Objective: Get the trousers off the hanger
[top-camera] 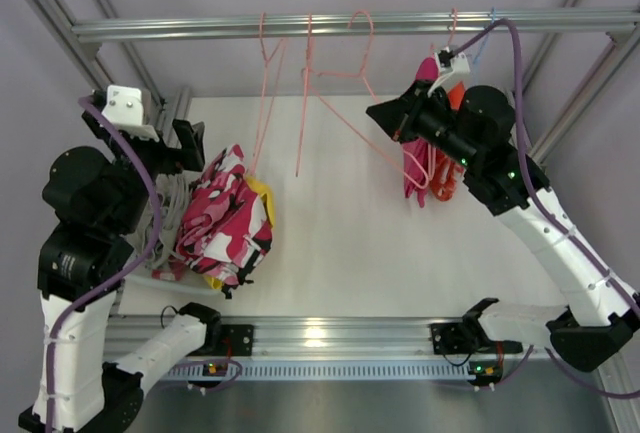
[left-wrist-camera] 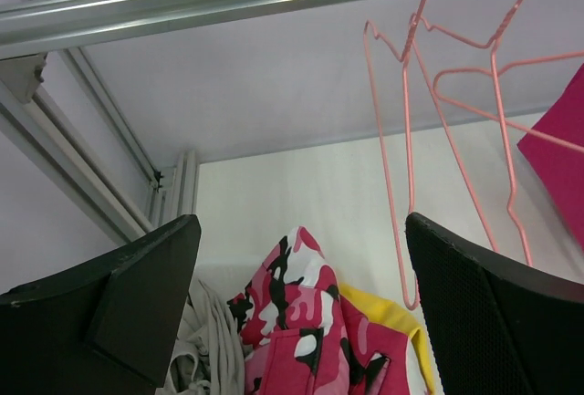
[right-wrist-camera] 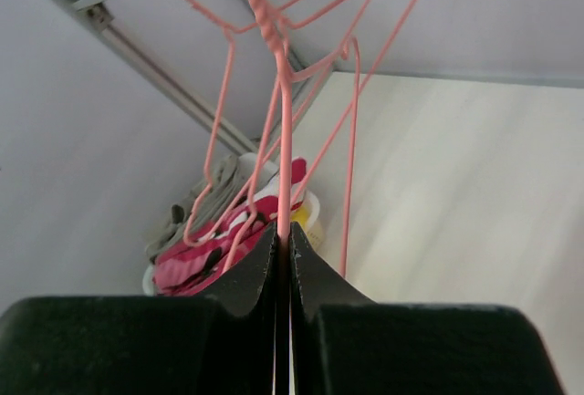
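Note:
Magenta trousers (top-camera: 418, 168) and orange trousers (top-camera: 447, 178) hang from a pink and a blue hanger at the rail's right end, just behind my right arm. My right gripper (top-camera: 382, 116) is shut on a pink hanger wire (right-wrist-camera: 284, 167), pinched between its fingertips (right-wrist-camera: 284, 231). Pink-white-black patterned trousers (top-camera: 225, 215), yellow trousers (top-camera: 263, 199) and grey trousers (top-camera: 170, 208) lie piled at the left. My left gripper (top-camera: 150, 138) is open and empty above the pile's far end (left-wrist-camera: 303, 231). The patterned trousers (left-wrist-camera: 310, 331), yellow trousers (left-wrist-camera: 394, 317) and grey trousers (left-wrist-camera: 205, 345) show between its fingers.
An aluminium rail (top-camera: 200, 26) crosses the back, with empty pink wire hangers (top-camera: 305, 83) dangling from it over the white table (top-camera: 340, 243). The pile rests in a white basket (top-camera: 165, 275). Frame posts stand at both sides.

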